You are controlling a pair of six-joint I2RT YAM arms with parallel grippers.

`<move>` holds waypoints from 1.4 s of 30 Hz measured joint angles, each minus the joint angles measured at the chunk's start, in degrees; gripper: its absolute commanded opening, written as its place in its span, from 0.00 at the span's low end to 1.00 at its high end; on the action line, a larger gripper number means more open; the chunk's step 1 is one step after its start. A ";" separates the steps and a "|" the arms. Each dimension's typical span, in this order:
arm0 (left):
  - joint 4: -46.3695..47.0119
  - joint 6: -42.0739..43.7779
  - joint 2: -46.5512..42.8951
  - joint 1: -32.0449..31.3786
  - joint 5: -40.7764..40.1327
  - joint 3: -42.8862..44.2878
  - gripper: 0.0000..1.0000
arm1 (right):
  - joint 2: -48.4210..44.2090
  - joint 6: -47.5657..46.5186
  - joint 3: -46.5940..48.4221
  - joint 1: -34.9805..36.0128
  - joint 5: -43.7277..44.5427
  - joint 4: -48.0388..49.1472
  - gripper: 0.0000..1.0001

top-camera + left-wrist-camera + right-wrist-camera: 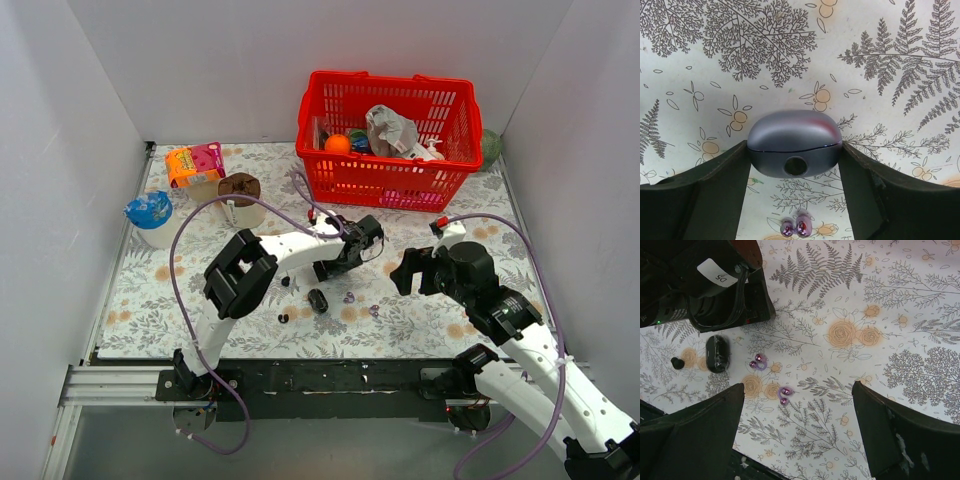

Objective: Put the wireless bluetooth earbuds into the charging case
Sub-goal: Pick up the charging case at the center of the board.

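Note:
The charging case [794, 132] is a closed, rounded lavender-grey pebble with a round dark hole in its near side. My left gripper [795, 156] is shut on it, with a finger touching each end. In the top view the left gripper [366, 240] is at mid-table and its fingers hide the case. Two tiny shiny purple earbuds [758, 361] [784, 394] lie loose on the floral mat, also seen in the top view [348, 297] [373, 310]. One earbud [796, 227] lies near the held case. My right gripper [797, 390] is open and empty above the mat, right of the earbuds [408, 270].
A stubby black piece [318, 300] lies left of the earbuds, with small black bits [285, 318] nearby. A red basket [385, 180] with items stands at the back. A cup [240, 200], an orange-pink pack [194, 163] and a blue-lidded tub [150, 215] stand at the back left.

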 measured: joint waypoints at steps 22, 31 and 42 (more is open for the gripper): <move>24.98 25.62 -21.35 -0.33 10.12 -28.00 0.33 | 0.68 -0.24 2.58 0.00 0.17 -3.34 0.94; 49.62 53.96 -50.36 -0.35 21.46 -47.01 0.10 | 2.36 -0.79 5.62 0.00 -4.42 -1.33 0.91; 84.91 82.51 -70.10 -0.24 34.49 -75.47 0.00 | 11.45 2.10 15.04 0.00 -22.36 -0.85 0.98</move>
